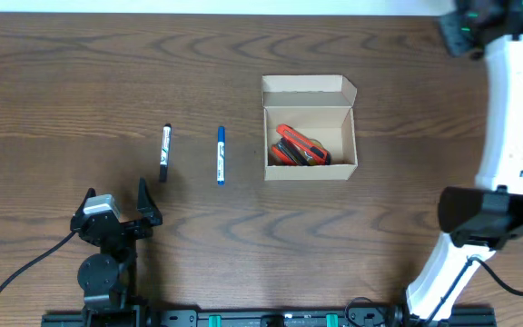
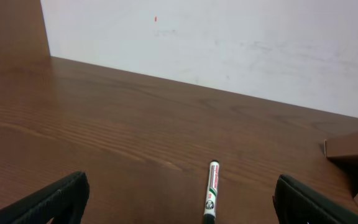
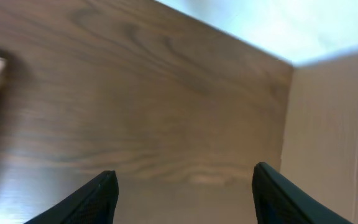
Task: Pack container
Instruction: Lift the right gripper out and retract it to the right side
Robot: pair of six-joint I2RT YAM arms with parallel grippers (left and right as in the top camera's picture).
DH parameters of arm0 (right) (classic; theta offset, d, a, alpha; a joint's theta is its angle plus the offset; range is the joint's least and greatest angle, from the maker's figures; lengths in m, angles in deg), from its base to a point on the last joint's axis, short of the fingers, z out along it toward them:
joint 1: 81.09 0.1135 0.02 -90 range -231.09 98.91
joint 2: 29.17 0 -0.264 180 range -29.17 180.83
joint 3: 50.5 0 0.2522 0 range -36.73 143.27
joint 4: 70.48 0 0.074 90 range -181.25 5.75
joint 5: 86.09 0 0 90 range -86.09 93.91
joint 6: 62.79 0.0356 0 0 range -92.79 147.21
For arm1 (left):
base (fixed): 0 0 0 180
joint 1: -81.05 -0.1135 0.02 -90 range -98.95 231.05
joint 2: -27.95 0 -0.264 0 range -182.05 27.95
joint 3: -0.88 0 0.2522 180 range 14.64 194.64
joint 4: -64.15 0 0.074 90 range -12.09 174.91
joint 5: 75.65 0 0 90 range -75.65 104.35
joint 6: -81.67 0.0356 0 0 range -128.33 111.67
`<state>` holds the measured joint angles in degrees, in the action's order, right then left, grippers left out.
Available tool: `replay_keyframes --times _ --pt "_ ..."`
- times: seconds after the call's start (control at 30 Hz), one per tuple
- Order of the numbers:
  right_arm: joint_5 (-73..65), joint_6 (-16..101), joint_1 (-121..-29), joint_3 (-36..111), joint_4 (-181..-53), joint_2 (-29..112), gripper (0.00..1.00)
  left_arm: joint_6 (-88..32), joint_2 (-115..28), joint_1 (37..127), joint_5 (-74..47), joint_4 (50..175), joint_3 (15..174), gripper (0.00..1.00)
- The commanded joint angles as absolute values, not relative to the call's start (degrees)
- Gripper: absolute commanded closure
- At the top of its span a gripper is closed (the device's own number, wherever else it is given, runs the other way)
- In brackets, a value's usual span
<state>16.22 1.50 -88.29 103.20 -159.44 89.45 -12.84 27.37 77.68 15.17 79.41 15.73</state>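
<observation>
We see the container (image 1: 309, 127) standing on the worktop (image 1: 62, 82), a little right of the middle and toward the far edge. It is open: its flap lid (image 1: 305, 86) is folded back on the far side, so the inside shows from above. In its near half lie red-and-black things (image 1: 298, 150), bunched toward the left wall. We cannot tell just what they are.

Left of the container, well apart from it, 2 markers lie on the bare wood, roughly parallel and pointing away from the robot. The blue marker (image 1: 221, 155) is the nearer to the container. The black marker (image 1: 164, 153) lies further left, tilted slightly. They touch neither each other nor the container.

The left hand (image 1: 116, 200) sits low at the near left of the worktop, close to its base and short of the black marker. Its 2 fingers (image 2: 55, 202) stand wide apart with nothing between them. In the left wrist view the black marker lies ahead on the wood, and a corner of the container shows at the right edge.

The right hand (image 3: 185, 186) is open too. In its wrist view its own fingers (image 3: 98, 196) are spread, with only blurred wood grain between them, and they hold nothing. We see this hand, blurred, at the top right of the overhead view, where the white right arm (image 1: 507, 118) runs up the right side, well apart from the container.
</observation>
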Motion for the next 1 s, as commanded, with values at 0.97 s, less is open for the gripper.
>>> replay_keyframes --times 0.97 --pt "8.8 10.9 -101.5 93.4 -156.9 90.1 0.01 -11.5 27.8 77.3 15.1 82.2 14.9 0.05"
